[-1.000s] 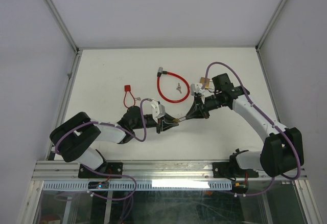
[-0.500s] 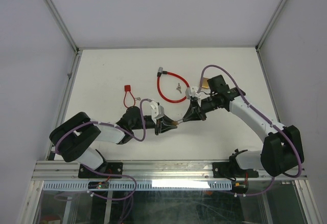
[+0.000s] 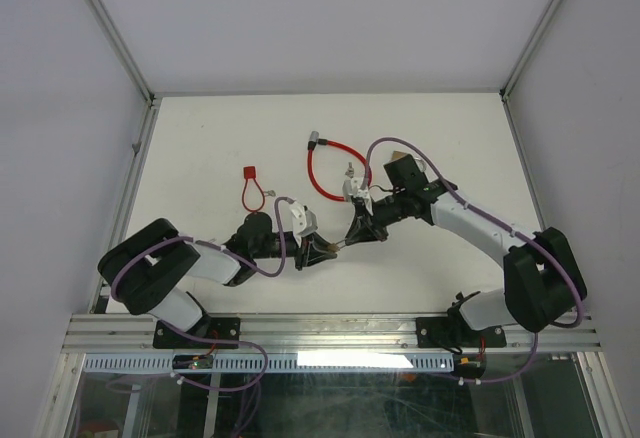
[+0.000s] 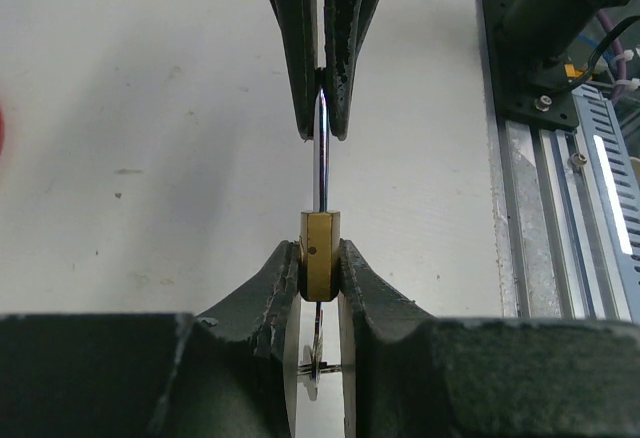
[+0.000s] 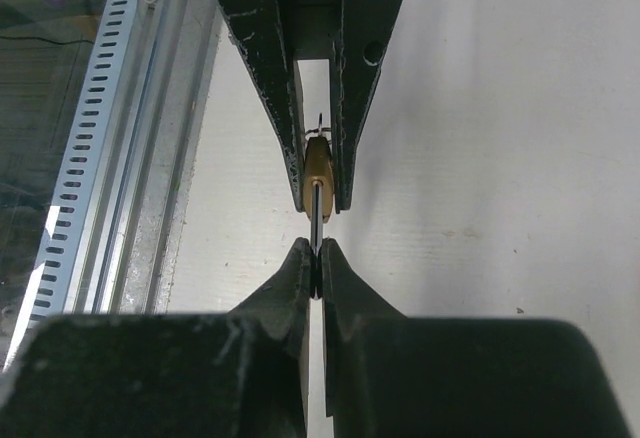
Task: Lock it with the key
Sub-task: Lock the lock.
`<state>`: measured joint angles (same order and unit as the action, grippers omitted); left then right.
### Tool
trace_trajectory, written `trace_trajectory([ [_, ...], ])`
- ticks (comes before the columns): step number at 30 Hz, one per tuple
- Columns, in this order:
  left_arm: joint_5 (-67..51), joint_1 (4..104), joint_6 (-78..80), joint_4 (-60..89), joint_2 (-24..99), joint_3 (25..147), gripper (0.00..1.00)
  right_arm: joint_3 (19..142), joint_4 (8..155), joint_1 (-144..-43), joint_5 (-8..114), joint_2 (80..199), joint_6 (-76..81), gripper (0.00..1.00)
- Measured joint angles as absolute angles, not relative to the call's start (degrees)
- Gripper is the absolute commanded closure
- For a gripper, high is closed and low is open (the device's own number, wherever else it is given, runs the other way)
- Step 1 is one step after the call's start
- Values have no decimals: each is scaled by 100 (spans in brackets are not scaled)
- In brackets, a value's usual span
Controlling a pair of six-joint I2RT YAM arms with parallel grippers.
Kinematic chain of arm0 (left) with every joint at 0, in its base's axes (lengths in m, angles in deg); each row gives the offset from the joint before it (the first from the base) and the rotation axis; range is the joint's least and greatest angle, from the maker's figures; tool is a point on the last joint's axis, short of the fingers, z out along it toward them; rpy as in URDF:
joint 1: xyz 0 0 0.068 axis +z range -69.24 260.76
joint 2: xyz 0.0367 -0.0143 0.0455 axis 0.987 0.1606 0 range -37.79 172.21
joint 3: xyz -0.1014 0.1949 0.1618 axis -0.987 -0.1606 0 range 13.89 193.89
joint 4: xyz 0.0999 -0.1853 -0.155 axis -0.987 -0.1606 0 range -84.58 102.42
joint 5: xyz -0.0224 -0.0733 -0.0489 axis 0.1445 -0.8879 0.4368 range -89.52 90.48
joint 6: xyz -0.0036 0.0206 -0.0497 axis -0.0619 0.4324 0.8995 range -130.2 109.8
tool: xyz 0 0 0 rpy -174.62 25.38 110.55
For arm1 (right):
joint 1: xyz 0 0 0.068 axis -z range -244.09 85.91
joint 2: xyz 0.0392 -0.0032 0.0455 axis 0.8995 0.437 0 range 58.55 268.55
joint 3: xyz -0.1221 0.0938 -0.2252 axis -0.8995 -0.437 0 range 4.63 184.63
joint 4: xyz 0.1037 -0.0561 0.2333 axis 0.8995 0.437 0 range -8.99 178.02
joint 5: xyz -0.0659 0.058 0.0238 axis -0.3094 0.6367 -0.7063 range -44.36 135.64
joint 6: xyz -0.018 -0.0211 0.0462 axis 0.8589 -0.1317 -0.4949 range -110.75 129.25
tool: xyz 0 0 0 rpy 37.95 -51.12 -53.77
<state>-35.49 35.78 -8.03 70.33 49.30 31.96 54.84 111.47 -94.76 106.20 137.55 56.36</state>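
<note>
Left gripper [image 4: 320,258]: jaws nearly closed, clamped on both flanks of a small brass padlock [image 4: 320,243]; seen at the lower centre of the left wrist view and just below the middle of the top view [image 3: 322,251]; padlock held off the table.
Key [image 4: 318,363]: thin metal piece under the padlock body, between the left fingers; too small to tell how far it is seated.
Right gripper [image 5: 315,258]: jaws pressed together, pinching the steel shackle [image 4: 320,158] that rises from the padlock; tips facing the left gripper's, close but not touching.
Table [image 3: 200,138]: white.
Red cable lock [image 3: 311,170]: looped, upper centre of the top view, well apart from the grippers.
Small keys [image 3: 349,169]: inside that loop.
Red tag [image 3: 250,172]: with cord, left of centre.
Aluminium rail [image 3: 330,330]: along the bottom edge.
</note>
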Motion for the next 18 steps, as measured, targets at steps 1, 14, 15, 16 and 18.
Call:
trace_trajectory([
  [1, -3549, 3592, -803, 7024, 4985, 3170, 100, 5484, 11049, -9557, 10535, 13844, 5523, 100],
  [14, -3341, 3613, -691, 7243, 5166, 2912, 78, 5489, 10887, -9824, 10137, 14039, 5398, 100],
  [15, -3302, 3611, -652, 7256, 5118, 2896, 71, 5510, 10933, -9817, 10141, 14011, 5446, 100],
  [16, -3267, 3611, -621, 7300, 5061, 2881, 64, 5534, 10986, -9800, 10154, 13971, 5510, 100],
  [18, -3142, 3611, -523, 7614, 4948, 2870, 52, 5567, 11130, -9776, 10161, 13914, 5612, 100],
])
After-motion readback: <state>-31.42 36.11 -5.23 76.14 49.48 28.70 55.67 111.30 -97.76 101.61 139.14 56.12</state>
